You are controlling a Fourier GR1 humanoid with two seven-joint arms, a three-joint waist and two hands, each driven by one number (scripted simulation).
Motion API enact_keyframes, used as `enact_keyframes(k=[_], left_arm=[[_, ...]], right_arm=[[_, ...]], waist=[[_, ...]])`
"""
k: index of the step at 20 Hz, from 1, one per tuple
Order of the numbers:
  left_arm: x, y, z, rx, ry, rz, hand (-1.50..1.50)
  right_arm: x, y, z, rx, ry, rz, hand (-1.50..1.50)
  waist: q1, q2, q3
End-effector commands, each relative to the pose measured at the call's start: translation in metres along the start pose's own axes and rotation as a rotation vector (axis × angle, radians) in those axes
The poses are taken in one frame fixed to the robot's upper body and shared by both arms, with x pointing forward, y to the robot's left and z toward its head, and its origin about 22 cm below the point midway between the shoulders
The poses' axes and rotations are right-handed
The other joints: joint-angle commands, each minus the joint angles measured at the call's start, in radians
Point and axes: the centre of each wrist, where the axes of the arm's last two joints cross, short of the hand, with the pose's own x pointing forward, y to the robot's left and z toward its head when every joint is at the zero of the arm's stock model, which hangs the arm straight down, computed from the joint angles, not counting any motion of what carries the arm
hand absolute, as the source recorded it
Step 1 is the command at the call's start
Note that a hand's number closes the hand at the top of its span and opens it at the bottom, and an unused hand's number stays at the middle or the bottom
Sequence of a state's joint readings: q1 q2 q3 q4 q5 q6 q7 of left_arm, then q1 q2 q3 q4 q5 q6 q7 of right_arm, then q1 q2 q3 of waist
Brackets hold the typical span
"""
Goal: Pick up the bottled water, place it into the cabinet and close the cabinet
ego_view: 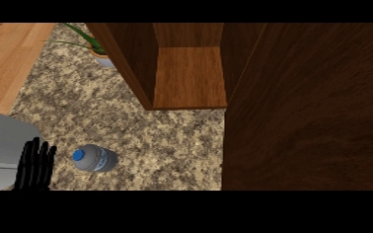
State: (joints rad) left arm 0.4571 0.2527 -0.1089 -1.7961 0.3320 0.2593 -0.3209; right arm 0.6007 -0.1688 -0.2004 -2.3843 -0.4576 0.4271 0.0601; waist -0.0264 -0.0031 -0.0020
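A bottled water (94, 158) with a blue cap stands upright on the speckled counter (160, 133) at the lower left. My left hand (36, 165) rests open just left of it, fingers pointing up, a small gap between them. The dark wooden cabinet (188, 74) stands at the centre back, its shelf bare. Its open door (299, 108) fills the right side of the view. My right hand does not show.
A potted plant (98, 52) with green leaves stands behind the cabinet's left wall. A light wooden surface (18, 59) borders the counter at the far left.
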Motion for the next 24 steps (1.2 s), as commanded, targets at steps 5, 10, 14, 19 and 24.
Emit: enact_keyframes(k=[5,10,14,19,24], left_arm=[[-0.057,-0.002,-0.025,-0.004,0.09,-0.007,-1.5],[-0.069,0.006,-0.025,0.013,0.089,0.007,-1.5],[-0.09,-0.006,-0.032,0.037,0.1,-0.003,-1.5],[-0.128,-0.001,-0.013,0.049,0.089,0.09,-1.5],[-0.131,0.012,-0.035,-0.009,0.075,0.197,-1.5]], right_arm=[[0.031,0.011,0.013,0.044,-0.083,-0.081,-1.5],[0.044,0.014,0.019,0.047,-0.085,-0.085,-1.5],[0.043,0.019,0.021,0.052,-0.089,-0.099,-1.5],[0.043,0.017,0.022,0.044,-0.08,-0.087,-1.5],[0.04,0.009,0.027,0.066,-0.092,-0.083,-1.5]], waist=[[-0.005,0.002,0.0],[0.001,0.001,0.0],[-0.001,0.002,-0.001],[0.002,0.002,-0.002],[-0.003,0.001,-0.001]])
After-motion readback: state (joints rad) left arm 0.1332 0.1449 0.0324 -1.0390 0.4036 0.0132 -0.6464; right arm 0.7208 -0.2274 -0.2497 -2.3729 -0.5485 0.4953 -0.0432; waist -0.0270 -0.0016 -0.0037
